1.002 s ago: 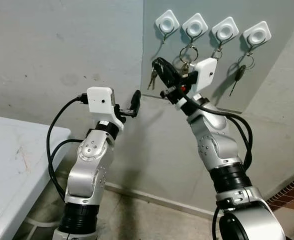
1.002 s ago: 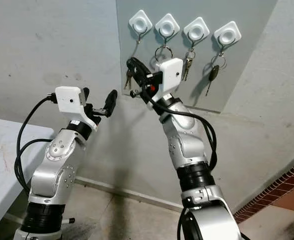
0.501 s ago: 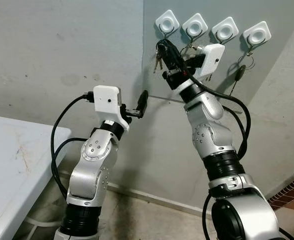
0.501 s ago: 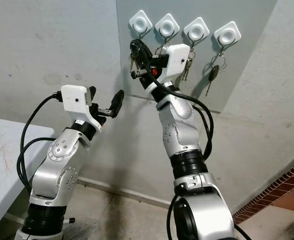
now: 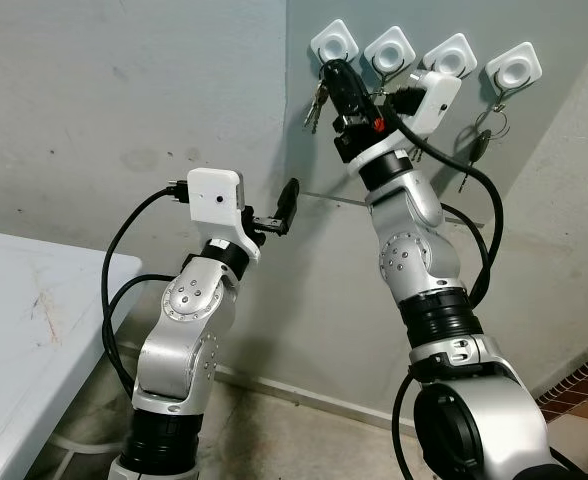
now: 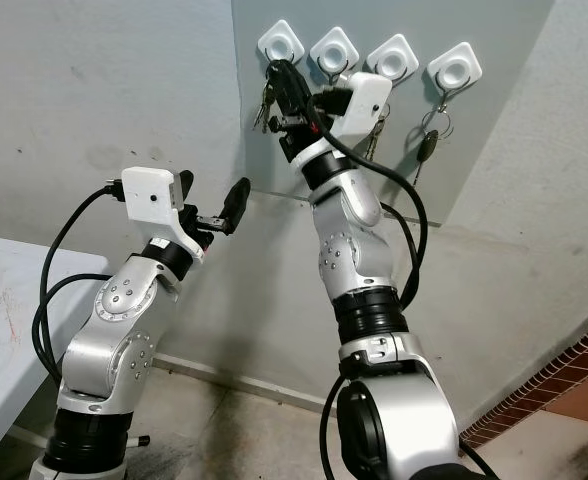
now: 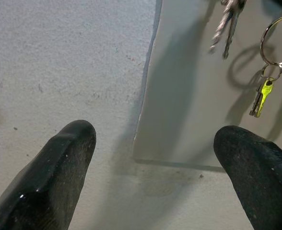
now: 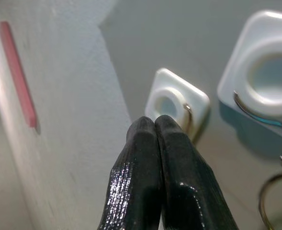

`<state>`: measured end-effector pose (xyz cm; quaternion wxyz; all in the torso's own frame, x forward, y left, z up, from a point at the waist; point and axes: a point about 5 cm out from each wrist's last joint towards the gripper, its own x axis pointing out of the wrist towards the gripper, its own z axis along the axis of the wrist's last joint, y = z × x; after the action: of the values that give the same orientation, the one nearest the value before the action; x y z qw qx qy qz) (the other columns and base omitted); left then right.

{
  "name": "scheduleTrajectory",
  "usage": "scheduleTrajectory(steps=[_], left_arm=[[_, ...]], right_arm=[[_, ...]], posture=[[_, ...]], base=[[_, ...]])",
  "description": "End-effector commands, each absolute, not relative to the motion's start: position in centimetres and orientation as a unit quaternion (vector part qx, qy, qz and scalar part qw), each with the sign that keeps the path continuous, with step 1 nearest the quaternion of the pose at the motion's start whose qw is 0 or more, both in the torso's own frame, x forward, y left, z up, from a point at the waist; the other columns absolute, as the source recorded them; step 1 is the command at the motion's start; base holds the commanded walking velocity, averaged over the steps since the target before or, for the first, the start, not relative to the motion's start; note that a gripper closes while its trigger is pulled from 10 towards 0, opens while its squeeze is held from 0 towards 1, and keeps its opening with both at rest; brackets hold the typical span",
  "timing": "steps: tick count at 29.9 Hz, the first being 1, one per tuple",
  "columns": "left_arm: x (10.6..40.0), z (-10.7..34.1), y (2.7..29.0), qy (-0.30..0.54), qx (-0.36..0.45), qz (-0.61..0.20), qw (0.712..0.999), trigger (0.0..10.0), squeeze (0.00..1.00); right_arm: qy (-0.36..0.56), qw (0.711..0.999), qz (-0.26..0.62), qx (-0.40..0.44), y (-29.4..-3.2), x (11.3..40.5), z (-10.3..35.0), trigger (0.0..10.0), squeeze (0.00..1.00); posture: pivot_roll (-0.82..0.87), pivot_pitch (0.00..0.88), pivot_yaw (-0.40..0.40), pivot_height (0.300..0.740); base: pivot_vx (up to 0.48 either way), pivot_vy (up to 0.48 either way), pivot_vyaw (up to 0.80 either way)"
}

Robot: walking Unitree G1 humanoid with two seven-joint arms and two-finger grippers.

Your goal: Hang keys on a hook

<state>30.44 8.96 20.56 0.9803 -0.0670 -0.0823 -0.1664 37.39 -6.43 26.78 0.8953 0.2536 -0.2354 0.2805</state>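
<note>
Your right end effector (image 5: 334, 72) is raised to the leftmost hook (image 5: 334, 45) on the grey wall panel (image 5: 304, 160), fingers clenched on the keys (image 5: 317, 98), which dangle just below that hook. Your left end effector (image 7: 155, 167) hangs released, lower, near the panel's bottom corner.

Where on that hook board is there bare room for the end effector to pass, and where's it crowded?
Free: the lower part of the grey board, under the hanging keys, and the wall left of it. Crowded: the top row, where the right end effector, shut on a key bunch, sits at the leftmost hook; the other three hooks carry keys.
</note>
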Motion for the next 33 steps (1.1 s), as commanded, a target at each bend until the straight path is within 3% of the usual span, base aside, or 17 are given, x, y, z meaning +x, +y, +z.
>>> scheduleTrajectory(steps=[1, 22, 29, 30, 33], left_arm=[[30.3, 21.1, 8.9, -0.09, -0.067, -0.169, 0.979, 10.0, 0.0], [30.2, 21.3, 9.0, -0.089, -0.074, -0.166, 0.979, 10.0, 0.0], [30.1, 21.2, 9.0, -0.087, -0.081, -0.162, 0.98, 10.0, 0.0], [30.1, 21.2, 9.0, -0.086, -0.082, -0.162, 0.98, 10.0, 0.0], [30.2, 21.3, 9.0, -0.086, -0.082, -0.161, 0.98, 10.0, 0.0]], right_arm=[[-0.232, 0.896, 0.277, 0.258, -6.3, 37.6, 27.3, 10.0, 0.0], [-0.199, 0.913, 0.251, 0.251, -6.3, 37.7, 26.2, 10.0, 0.0], [-0.167, 0.914, 0.222, 0.294, -7.0, 37.4, 23.5, 10.0, 0.0], [-0.164, 0.909, 0.222, 0.311, -7.1, 37.3, 23.3, 10.0, 1.0], [-0.163, 0.901, 0.228, 0.331, -7.0, 37.1, 23.1, 10.0, 1.0]], posture=[[0.03, 0.021, -0.03, 0.74], [0.03, 0.028, -0.033, 0.74], [0.03, 0.025, -0.037, 0.74], [0.03, 0.025, -0.036, 0.74], [0.03, 0.022, -0.036, 0.74]], base=[[0.0, 0.0, 0.0], [0.0, 0.0, 0.0], [0.0, 0.0, 0.0], [0.0, 0.0, 0.0], [0.0, 0.0, 0.0]])
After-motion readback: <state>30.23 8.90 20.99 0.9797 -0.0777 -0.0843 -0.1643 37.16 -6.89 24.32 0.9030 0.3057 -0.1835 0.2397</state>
